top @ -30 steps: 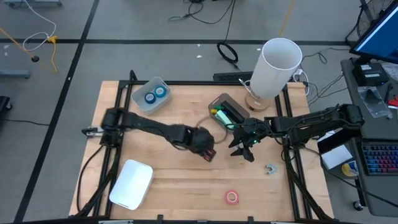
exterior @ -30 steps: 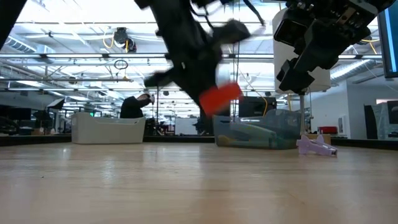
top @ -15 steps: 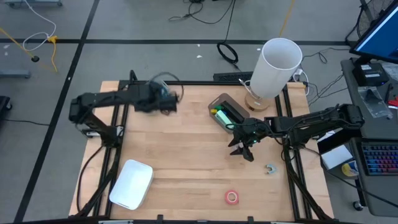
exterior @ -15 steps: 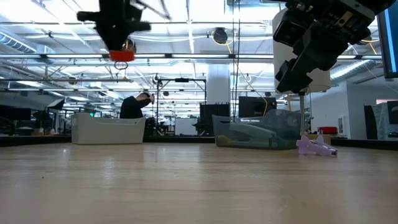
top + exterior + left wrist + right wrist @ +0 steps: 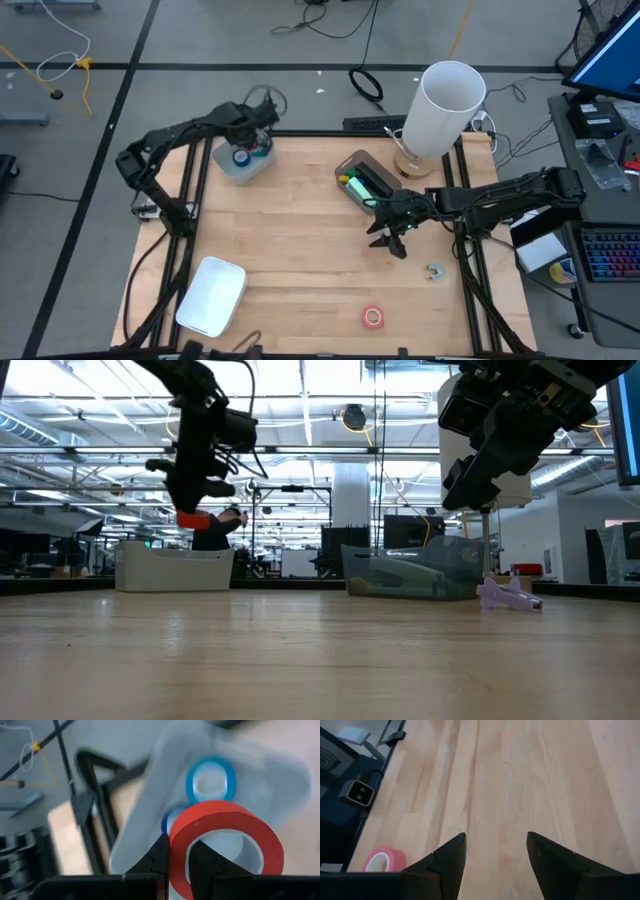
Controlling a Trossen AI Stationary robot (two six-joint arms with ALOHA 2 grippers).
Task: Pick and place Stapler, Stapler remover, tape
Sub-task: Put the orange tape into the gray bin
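Nearest me, a pink tape roll (image 5: 373, 317) lies loose by the table's near edge. My right gripper (image 5: 392, 238) waits mid-table, fingers spread, empty. Far left, my left gripper (image 5: 178, 862) pinches the red tape roll (image 5: 225, 845) above the clear bin (image 5: 222, 163) holding blue rolls (image 5: 211, 779). Released off-centre, it could clip the rim and roll away.

A pale wooden surface (image 5: 300, 240) with light grain, framed in black. A red tape roll (image 5: 225, 845) sits in the dark left end effector (image 5: 177, 862), above a clear bin (image 5: 225, 165) holding two blue tape rolls (image 5: 210, 782) with pale centres. A pink tape roll (image 5: 373, 317) lies on the wood. The right end effector (image 5: 495, 855) is black. A white cylinder (image 5: 445, 110), a white lid (image 5: 212, 296), a lilac staple remover (image 5: 508, 594).
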